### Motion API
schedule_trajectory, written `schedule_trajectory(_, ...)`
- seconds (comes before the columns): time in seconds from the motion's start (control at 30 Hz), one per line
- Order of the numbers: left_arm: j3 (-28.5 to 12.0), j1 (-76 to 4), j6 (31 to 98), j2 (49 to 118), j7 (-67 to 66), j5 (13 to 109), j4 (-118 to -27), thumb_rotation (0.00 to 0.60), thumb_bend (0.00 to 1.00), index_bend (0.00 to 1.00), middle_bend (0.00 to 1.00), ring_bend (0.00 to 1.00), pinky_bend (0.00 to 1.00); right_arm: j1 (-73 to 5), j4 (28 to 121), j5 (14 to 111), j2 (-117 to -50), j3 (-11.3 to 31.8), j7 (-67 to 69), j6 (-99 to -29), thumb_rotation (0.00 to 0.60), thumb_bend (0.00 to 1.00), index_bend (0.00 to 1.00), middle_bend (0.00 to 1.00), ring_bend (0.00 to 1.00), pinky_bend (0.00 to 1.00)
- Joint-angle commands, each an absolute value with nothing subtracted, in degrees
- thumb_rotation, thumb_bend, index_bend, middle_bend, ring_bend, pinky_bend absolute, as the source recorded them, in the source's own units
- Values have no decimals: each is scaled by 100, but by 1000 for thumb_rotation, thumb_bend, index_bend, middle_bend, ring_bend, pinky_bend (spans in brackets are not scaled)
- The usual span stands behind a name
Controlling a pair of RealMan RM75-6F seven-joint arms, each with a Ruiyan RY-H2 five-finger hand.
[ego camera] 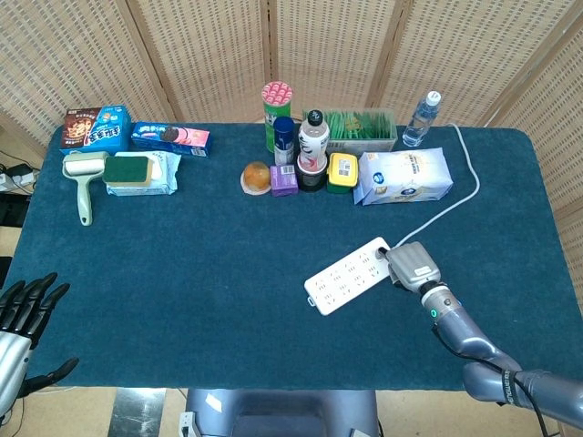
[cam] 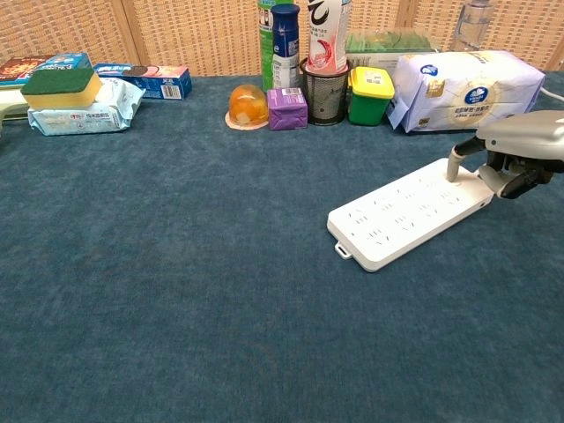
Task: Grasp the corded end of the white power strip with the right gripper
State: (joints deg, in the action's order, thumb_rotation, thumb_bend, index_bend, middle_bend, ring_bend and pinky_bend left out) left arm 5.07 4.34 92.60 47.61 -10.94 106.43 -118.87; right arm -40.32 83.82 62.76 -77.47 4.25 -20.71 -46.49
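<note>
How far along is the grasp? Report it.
Done: the right hand has reached the corded end of the power strip, where the cord leaves it. In hand: one finger touches the strip's top; the others curl beside its edge. Left: a firm grip isn't evident yet. The left hand waits off the table.

text check | I can read nothing for certain | blue cookie box (ego camera: 170, 137) at 11 o'clock: printing blurred | white bottle (cam: 328, 33) in the cup at 12 o'clock: large dark swirl mark, no letters I can make out | white bag (cam: 465, 89) at 1 o'clock: round blue logo, too small
</note>
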Motion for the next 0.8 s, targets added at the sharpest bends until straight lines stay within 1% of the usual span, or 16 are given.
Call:
schedule_trajectory(0.03,505,430,9258,4761,-1082,10639,-11883,600,85,0,0,0,7,-4038,8383,6272,-7767,403,-2123,-4665,600,846,301,866,1000,1000)
schedule_trajectory(0.5,500,418,9268,4762,-973,10592,-11815,600,85,0,0,0,6,-4010,8288,6259,-7912,248,-2443,-4783,600,847,314,866,1000,1000)
schedule_trajectory(0.67,498,410,9259,4764,-971,10591,-11812,600,85,0,0,0,6,-3988,8369,6278,-7874,277,-2463,-4895,600,847,315,866,1000,1000)
schedule_trajectory(0.8,496,408,9267,4766,-971,10607,-11813,600,85,0,0,0,6,-3979,8567,6346,-7749,378,-2425,-5057,600,846,315,866,1000,1000)
